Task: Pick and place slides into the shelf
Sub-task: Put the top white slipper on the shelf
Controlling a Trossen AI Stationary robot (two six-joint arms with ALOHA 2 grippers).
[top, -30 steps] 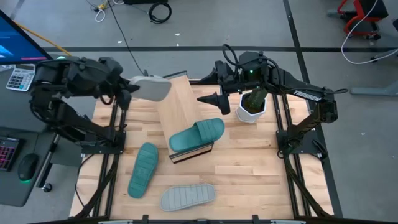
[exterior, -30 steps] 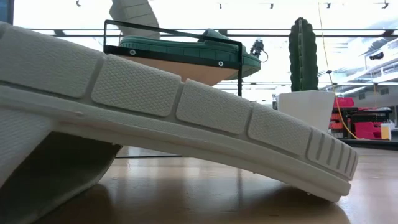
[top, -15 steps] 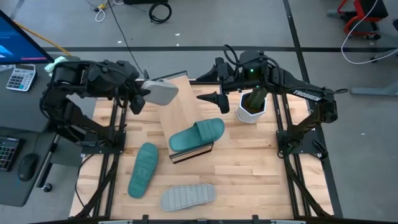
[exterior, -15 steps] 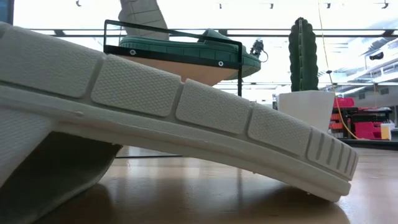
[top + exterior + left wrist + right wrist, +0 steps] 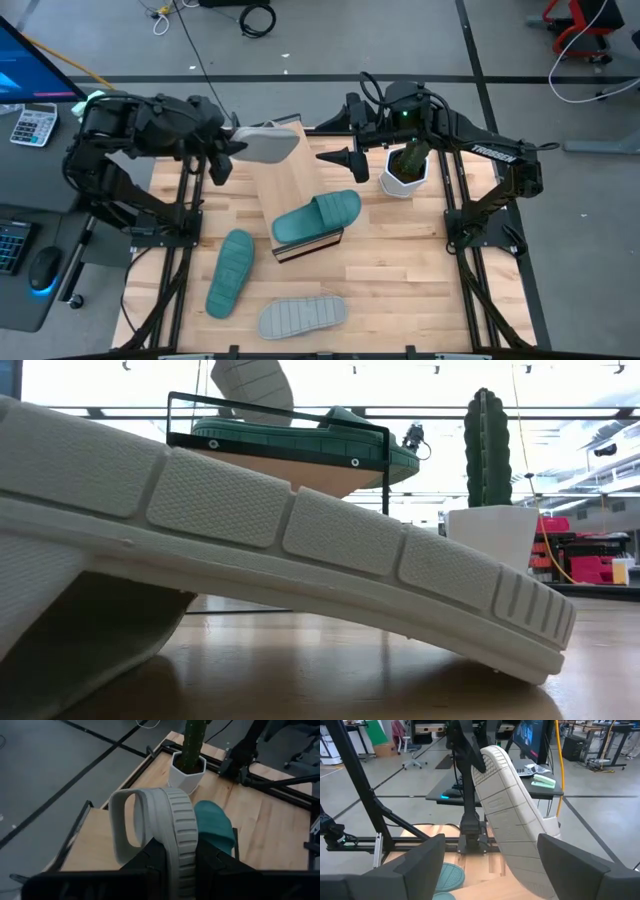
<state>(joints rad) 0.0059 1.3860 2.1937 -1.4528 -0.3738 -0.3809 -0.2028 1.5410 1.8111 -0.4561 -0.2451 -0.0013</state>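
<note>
Slides: four in all, two grey, two teal. One grey slide (image 5: 265, 143) is carried off the table by the left gripper (image 5: 225, 148), upper left of centre in the high view, over the shelf's (image 5: 290, 170) far end. Its long axis runs roughly left-right in that frame, free end toward the right, heel end at the gripper. In the left wrist view the slide (image 5: 167, 825) stands on edge between the two dark fingers (image 5: 150, 865), clamped across its sole's thickness, ribbed rim up, strap loop to one side. Left jaws clenched on it. In the right wrist view its segmented, textured sole (image 5: 507, 815) faces the right arm's camera, tilted.

Shelf: light wood board, long axis diagonal from upper centre down to centre in the high view, dark trim at the lower end. One teal slide (image 5: 316, 218) lies across that lower end, strap up, pointing upper right.

Second teal slide (image 5: 230, 272) lies sole up on the table (image 5: 400, 260), lower left, long axis near vertical in the frame. Second grey slide (image 5: 302, 316) lies sole up at bottom centre, long axis left-right; it fills the low view (image 5: 280, 550).

Right gripper (image 5: 345, 158) hangs at upper centre, beside a potted cactus (image 5: 405, 165), jaws spread wide, gripping nothing.
</note>
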